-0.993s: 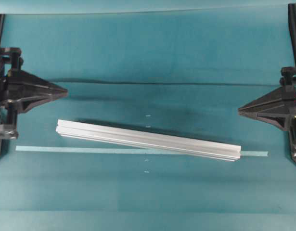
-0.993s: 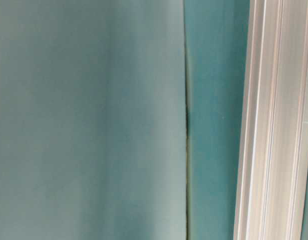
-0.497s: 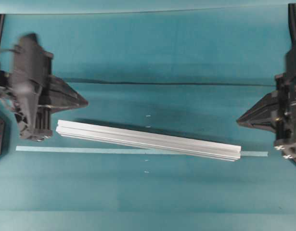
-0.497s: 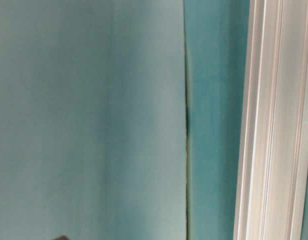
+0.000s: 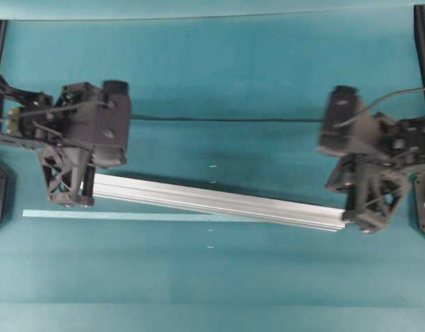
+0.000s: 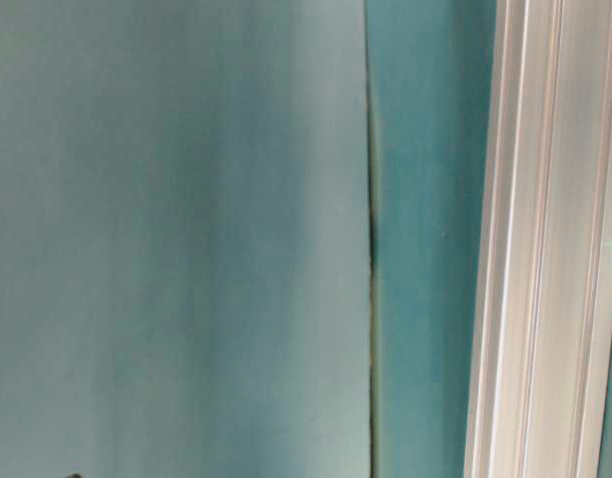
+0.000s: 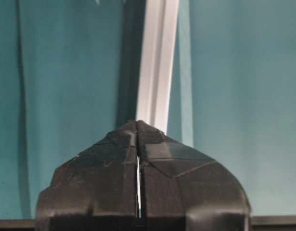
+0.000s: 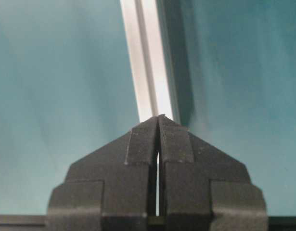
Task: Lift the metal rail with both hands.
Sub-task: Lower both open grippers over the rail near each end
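Observation:
The metal rail (image 5: pixel 219 200) lies flat on the teal cloth, slanting slightly down to the right. It fills the right edge of the table-level view as a grooved silver bar (image 6: pixel 544 239). My left gripper (image 5: pixel 77 200) hangs over the rail's left end, shut with nothing between its tips. From the left wrist, the rail (image 7: pixel 157 62) runs away from the closed tips (image 7: pixel 137 122). My right gripper (image 5: pixel 361 221) is at the rail's right end, also shut and empty. The right wrist view shows the rail (image 8: pixel 148 57) stretching away from the meeting tips (image 8: pixel 159 117).
A thin pale-teal tape strip (image 5: pixel 129 216) lies along the cloth just in front of the rail, partly under it. A dark seam (image 5: pixel 226 120) crosses the cloth behind the rail and appears as a fold line (image 6: pixel 371 239) in the table-level view.
Both arms have swung in from the table's sides to the rail's two ends, with the grippers now pointing down. Both stay shut. The rail has not moved.

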`<state>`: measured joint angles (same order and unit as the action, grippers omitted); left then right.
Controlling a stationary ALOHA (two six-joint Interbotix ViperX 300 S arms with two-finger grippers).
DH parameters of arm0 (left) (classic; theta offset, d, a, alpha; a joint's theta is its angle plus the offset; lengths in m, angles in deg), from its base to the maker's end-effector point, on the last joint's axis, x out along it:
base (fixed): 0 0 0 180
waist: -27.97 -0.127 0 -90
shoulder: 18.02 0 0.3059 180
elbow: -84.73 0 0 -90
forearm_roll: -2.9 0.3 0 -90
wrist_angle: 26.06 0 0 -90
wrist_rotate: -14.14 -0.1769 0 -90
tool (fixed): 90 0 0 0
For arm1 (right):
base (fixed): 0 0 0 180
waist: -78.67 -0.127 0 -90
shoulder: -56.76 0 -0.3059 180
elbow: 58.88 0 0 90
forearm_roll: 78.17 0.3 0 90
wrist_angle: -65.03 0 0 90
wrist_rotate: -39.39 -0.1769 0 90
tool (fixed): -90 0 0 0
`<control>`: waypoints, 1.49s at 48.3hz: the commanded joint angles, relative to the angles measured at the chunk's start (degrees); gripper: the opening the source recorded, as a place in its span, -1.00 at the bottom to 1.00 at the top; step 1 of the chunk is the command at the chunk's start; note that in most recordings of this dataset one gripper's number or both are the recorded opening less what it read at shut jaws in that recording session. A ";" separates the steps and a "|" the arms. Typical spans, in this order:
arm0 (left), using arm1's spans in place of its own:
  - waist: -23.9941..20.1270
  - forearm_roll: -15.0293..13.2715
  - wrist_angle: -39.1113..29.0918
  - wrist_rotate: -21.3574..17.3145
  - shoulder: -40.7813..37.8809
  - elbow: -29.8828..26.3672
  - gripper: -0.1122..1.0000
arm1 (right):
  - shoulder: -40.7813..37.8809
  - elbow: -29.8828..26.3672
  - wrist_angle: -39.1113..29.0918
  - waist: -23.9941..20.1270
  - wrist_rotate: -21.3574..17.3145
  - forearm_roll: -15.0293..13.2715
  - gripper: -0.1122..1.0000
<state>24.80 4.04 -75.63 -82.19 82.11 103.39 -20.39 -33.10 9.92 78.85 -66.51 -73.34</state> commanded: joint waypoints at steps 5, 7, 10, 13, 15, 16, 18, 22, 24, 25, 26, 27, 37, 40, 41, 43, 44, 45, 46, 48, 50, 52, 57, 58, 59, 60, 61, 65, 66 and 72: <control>0.44 0.18 -2.11 -0.70 -2.29 -1.32 -0.87 | -6.94 -4.83 -4.13 -0.18 0.18 -1.05 -0.83; 0.88 0.18 -2.64 -1.14 -3.16 -1.23 -0.86 | -8.17 -5.71 -4.57 -0.18 0.18 -1.41 -0.83; 1.23 0.18 -2.90 -1.67 -4.04 -1.14 -0.84 | -9.76 -6.68 -5.01 -0.18 0.26 -1.85 -0.83; 1.41 0.18 -2.99 -1.93 -4.57 -1.14 -0.82 | -10.99 -7.47 -5.01 -0.18 0.35 -1.85 -0.83; 1.41 0.09 -2.99 -1.93 -4.83 -1.23 -0.79 | -11.78 -7.91 -4.75 -0.18 0.53 -1.93 -0.83; 1.41 0.18 -2.99 -1.85 -5.01 -1.32 -0.78 | -11.95 -8.00 -4.66 -0.18 0.62 -1.93 -0.82; 1.41 0.18 -2.90 -1.58 -5.10 -1.41 -0.76 | -12.30 -8.17 -4.66 -0.18 1.14 -1.93 -0.81; 1.49 0.18 -2.37 -1.14 -5.27 -1.58 -0.67 | -12.83 -8.35 -4.57 -0.18 3.43 -1.85 -0.77; 1.67 0.09 -2.11 -1.23 -5.27 -1.41 -0.60 | -13.10 -8.35 -4.57 -0.18 4.48 -1.76 -0.73; 1.76 0.18 -2.02 -1.32 -5.27 -1.32 -0.55 | -13.18 -8.35 -4.57 -0.18 4.92 -1.67 -0.71; 1.76 0.18 -1.93 -1.32 -5.27 -1.32 -0.48 | -13.27 -8.35 -4.48 -0.18 5.36 -1.67 -0.68; 1.67 0.09 -1.85 -1.32 -5.27 -1.14 -0.40 | -13.27 -8.44 -4.39 -0.18 5.63 -1.49 -0.65; 1.85 0.18 -1.67 -0.70 -5.80 -0.09 0.70 | -13.36 -8.17 -2.81 -0.35 5.54 -0.97 0.13; 1.93 0.09 -1.58 -0.35 -6.24 0.18 0.92 | -13.36 -7.91 -1.76 -0.62 5.89 -1.05 0.50; 1.93 0.18 -1.58 -0.35 -6.33 0.18 0.96 | -13.45 -7.91 -1.23 -0.70 6.06 -1.23 0.59; 2.02 0.18 -1.49 -0.26 -6.50 0.18 0.98 | -13.36 -7.65 -0.26 -0.79 5.98 -1.05 0.77; 2.02 0.09 -1.49 -0.26 -6.59 0.18 0.98 | -13.45 -7.47 0.18 -0.79 6.06 -0.97 0.84; 2.11 0.09 -1.49 -0.35 -6.68 0.18 0.96 | -13.36 -7.29 0.88 -0.79 6.06 -0.97 0.90; 2.11 0.18 -1.49 -0.35 -6.77 0.18 0.94 | -13.45 -7.12 1.14 -0.79 5.98 -0.97 0.95; 2.20 0.09 -1.49 -0.26 -6.94 0.26 0.92 | -13.45 -6.94 1.67 -0.79 5.98 -0.79 1.00; 2.20 0.09 -1.49 -0.26 -7.12 0.18 0.93 | -13.45 -6.86 1.85 -0.79 5.98 -0.62 1.00; 2.29 0.18 -1.49 -0.35 -7.29 0.18 0.93 | -13.45 -6.77 1.76 -0.79 5.98 -0.35 1.00; 2.29 0.18 -1.49 -0.53 -8.00 0.18 0.94 | -13.45 -6.50 1.76 -1.23 5.71 0.26 1.00; 2.29 0.09 -1.49 -0.62 -8.35 0.26 0.94 | -13.45 -6.33 2.02 -1.41 5.71 0.35 1.00; 2.29 0.09 -1.49 -0.62 -8.53 0.26 0.94 | -13.36 -6.15 2.20 -1.58 5.80 0.35 1.00; 2.29 0.09 -1.49 -0.62 -8.88 0.26 0.94 | -13.45 -6.06 2.46 -1.76 5.71 0.44 1.00; 2.29 0.18 -1.49 -0.62 -9.14 0.35 0.94 | -13.45 -5.89 2.99 -2.02 5.71 0.44 1.00; 2.20 0.18 -0.79 -0.53 -10.20 0.62 0.94 | -13.71 -5.01 4.92 -2.64 5.71 0.79 1.00; 2.20 0.18 -0.35 -0.44 -10.46 0.70 0.94 | -13.89 -4.75 5.36 -2.72 5.71 0.88 1.00; 2.11 0.09 2.64 0.18 -12.04 1.49 0.94 | -14.59 -2.90 7.47 -3.08 5.27 1.23 1.00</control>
<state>27.00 4.04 -74.67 -82.10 70.42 104.97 -34.27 -36.53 16.16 76.04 -61.15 -72.46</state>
